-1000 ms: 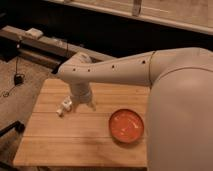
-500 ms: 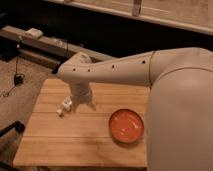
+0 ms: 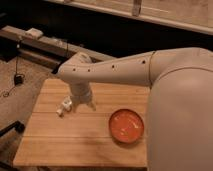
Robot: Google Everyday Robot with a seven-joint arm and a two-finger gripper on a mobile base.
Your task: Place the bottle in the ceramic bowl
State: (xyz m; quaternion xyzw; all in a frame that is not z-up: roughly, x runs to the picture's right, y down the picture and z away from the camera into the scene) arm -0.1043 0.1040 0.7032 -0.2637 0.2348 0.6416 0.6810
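The bottle [image 3: 64,106] is a small whitish thing over the left part of the wooden table [image 3: 75,142], beside my gripper in the view. It lies on the wood and is not held. My gripper [image 3: 80,103] hangs under the pale arm's wrist, just right of the bottle and well above the table top. The ceramic bowl [image 3: 126,126] is orange-red, round and shallow. It sits on the table to the right of the gripper, with nothing in it. The arm crosses the view from the right.
The table's left and front edges drop to a carpeted floor [image 3: 20,95] with a cable and a small dark box. A low dark ledge [image 3: 45,47] with a pale object runs behind the table.
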